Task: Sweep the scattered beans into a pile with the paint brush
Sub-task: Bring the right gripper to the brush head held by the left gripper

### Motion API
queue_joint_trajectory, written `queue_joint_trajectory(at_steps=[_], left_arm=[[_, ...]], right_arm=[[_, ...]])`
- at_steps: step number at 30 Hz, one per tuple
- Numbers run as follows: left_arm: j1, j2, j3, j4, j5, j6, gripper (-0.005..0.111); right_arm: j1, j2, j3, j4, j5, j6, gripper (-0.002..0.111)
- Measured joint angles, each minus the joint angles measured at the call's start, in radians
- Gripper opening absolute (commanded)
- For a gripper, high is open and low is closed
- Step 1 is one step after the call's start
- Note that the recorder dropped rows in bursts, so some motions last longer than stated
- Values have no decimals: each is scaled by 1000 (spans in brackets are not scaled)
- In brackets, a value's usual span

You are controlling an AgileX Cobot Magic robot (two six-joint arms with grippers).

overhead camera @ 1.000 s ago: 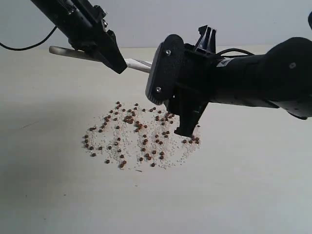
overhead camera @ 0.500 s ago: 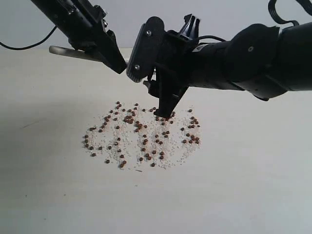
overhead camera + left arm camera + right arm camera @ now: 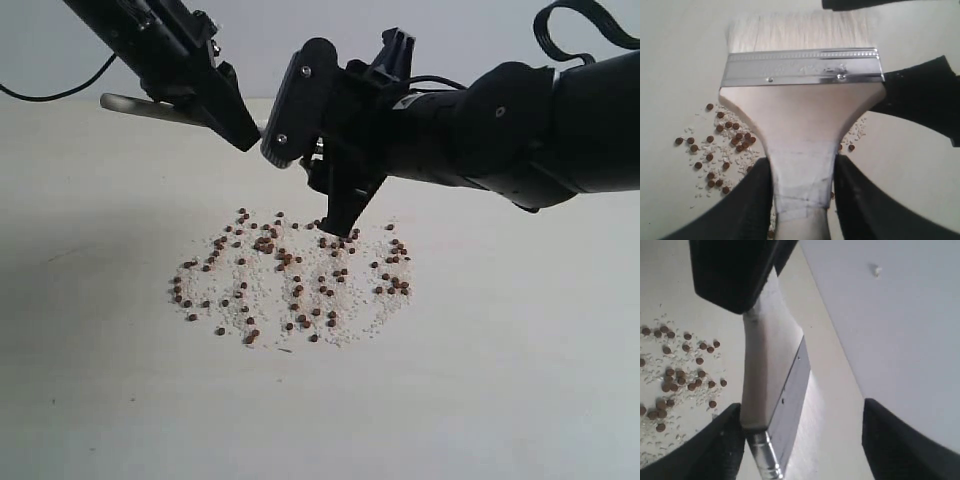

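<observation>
Reddish-brown beans (image 3: 290,280) and pale grit lie spread in a wide flat patch on the table; no pile is in view. My left gripper (image 3: 238,128) is shut on the paint brush's cream handle (image 3: 802,190), held above the table behind the patch. Its handle end (image 3: 132,106) sticks out to the left. Silver ferrule (image 3: 802,67) and whitish bristles (image 3: 795,32) point away from the left gripper (image 3: 802,200). My right gripper (image 3: 350,150) is open and straddles the brush head (image 3: 772,365). One finger (image 3: 722,445) is close beside the head's edge; the other (image 3: 905,440) stands far off.
The pale table (image 3: 500,380) runs back to a light wall (image 3: 280,40). A black cable (image 3: 60,95) hangs at the far left. Beans (image 3: 715,150) lie under the brush handle in the left wrist view, and beans (image 3: 675,375) show beside the head in the right wrist view.
My right gripper has swung left and back, from over the right side of the bean patch to around the brush head. The left gripper and brush have stayed put.
</observation>
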Motion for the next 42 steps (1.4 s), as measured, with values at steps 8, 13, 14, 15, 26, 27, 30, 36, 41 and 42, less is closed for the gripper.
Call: queue_joint_trajectory(at_steps=[8, 13, 14, 15, 26, 27, 30, 36, 41, 42], left_arm=[[0, 0, 0, 0, 0, 4, 0], [0, 0, 0, 0, 0, 11, 0], [0, 0, 0, 0, 0, 11, 0], [0, 0, 0, 0, 0, 11, 0], [0, 0, -2, -16, -8, 12, 0], [0, 0, -2, -19, -8, 12, 0], [0, 0, -2, -13, -6, 12, 0], [0, 0, -2, -11, -6, 26, 8], [0, 0, -2, -9, -8, 37, 55], [0, 0, -2, -9, -14, 43, 70]], right_arm=[[0, 54, -1, -67, -28, 19, 55], [0, 70, -1, -216, -105, 214, 55], [0, 70, -1, -272, -114, 282, 54], [0, 70, -1, -310, -116, 330, 51], [0, 72, -1, -386, -114, 428, 15], [0, 72, -1, -387, -114, 425, 9], [0, 72, -1, -402, -112, 410, 0], [0, 72, -1, -405, -112, 406, 0], [0, 72, -1, -405, -109, 406, 0], [0, 72, -1, -403, -106, 406, 0]])
